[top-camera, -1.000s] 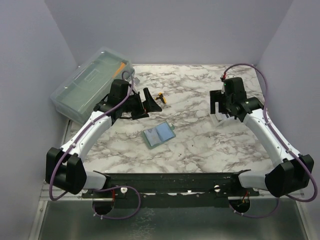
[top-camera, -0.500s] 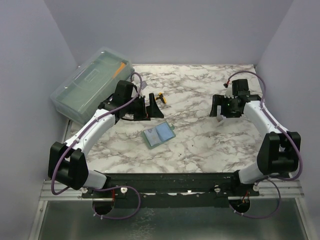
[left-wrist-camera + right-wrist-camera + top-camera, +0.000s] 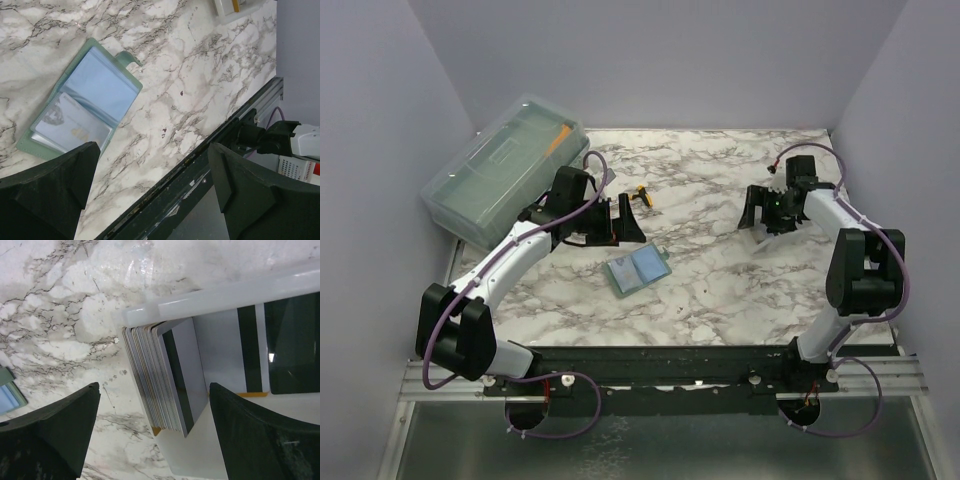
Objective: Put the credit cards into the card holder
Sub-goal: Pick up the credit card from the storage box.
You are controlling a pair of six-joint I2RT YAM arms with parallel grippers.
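The green card holder [image 3: 636, 268] lies open on the marble table, and in the left wrist view [image 3: 82, 100] one pale card [image 3: 72, 131] sits in its clear pocket. A stack of credit cards [image 3: 160, 375] stands on edge in a white tray [image 3: 200, 460], the front card showing a dark stripe. My right gripper [image 3: 765, 208] hovers over the tray, open, its fingers [image 3: 50, 440] spread either side of the stack. My left gripper [image 3: 620, 222] is open and empty, just behind and left of the card holder.
A big translucent lidded box [image 3: 505, 170] stands at the far left. A small yellow-and-black object [image 3: 641, 195] lies behind my left gripper. The table's near edge with a black rail [image 3: 200, 170] shows in the left wrist view.
The right arm has come down, keeping its gripper over the tray. The left gripper has shifted slightly toward the card holder.
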